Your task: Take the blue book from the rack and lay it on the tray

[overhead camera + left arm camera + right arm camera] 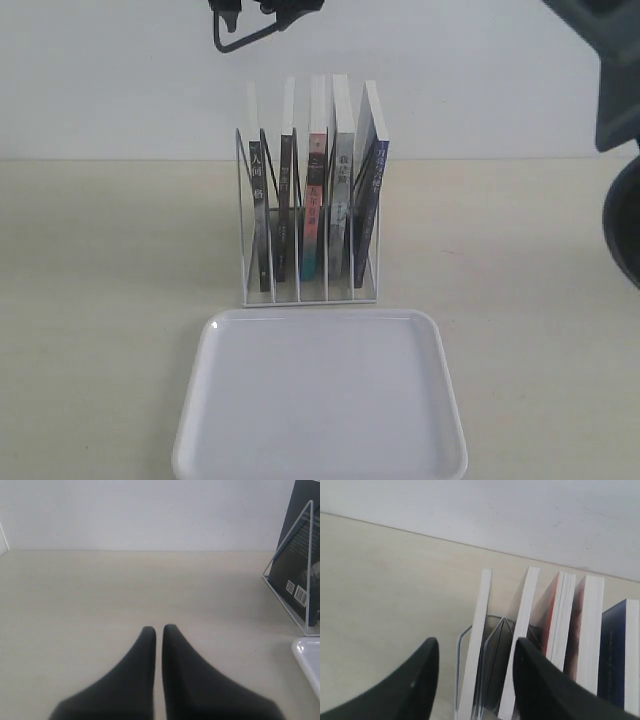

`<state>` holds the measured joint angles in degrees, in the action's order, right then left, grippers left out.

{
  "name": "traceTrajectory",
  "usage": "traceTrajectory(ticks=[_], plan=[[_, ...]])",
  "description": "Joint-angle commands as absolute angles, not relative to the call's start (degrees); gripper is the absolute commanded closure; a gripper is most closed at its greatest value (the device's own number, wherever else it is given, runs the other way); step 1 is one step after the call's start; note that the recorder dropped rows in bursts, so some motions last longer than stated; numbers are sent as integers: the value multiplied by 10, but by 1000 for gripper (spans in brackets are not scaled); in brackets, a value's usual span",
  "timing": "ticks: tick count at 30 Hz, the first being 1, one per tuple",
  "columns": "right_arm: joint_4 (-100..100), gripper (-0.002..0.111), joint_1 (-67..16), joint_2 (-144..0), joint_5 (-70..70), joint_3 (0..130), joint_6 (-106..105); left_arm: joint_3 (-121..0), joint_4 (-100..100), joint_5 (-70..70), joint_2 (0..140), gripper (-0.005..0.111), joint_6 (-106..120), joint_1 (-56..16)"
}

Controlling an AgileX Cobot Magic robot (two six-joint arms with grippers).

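Observation:
The blue book (373, 165) stands upright in the rightmost slot of the white wire rack (307, 296). Its dark blue cover also shows from above in the right wrist view (615, 652). The white tray (320, 400) lies flat in front of the rack with nothing on it. My right gripper (475, 645) hangs open above the rack's left end, its fingers either side of the leftmost book's top edge and well away from the blue book. Only its dark tip (245, 30) shows at the exterior view's top edge. My left gripper (159, 628) is shut and empty, low over the table beside the rack.
Other books fill the remaining slots: two black-spined ones (262, 215), a pink-and-teal one (314, 210) and a pale one (342, 190). From the left wrist the rack's end (295, 580) and a tray corner (307, 662) show. Dark arm parts (615, 90) fill the exterior view's right edge.

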<state>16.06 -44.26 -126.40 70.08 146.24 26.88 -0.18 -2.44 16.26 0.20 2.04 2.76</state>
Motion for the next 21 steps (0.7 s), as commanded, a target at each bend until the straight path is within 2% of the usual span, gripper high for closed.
traceTrajectory(ticks=[1, 7, 21], plan=[[127, 66, -416, -1274, 700, 1465, 252, 0, -24, 158, 0, 103, 19, 28], [118, 66, -389, -1273, 700, 1428, 250, 0, -24, 158, 0, 103, 19, 28], [157, 66, -386, -1273, 700, 1359, 255, 0, -24, 158, 0, 103, 19, 28]])
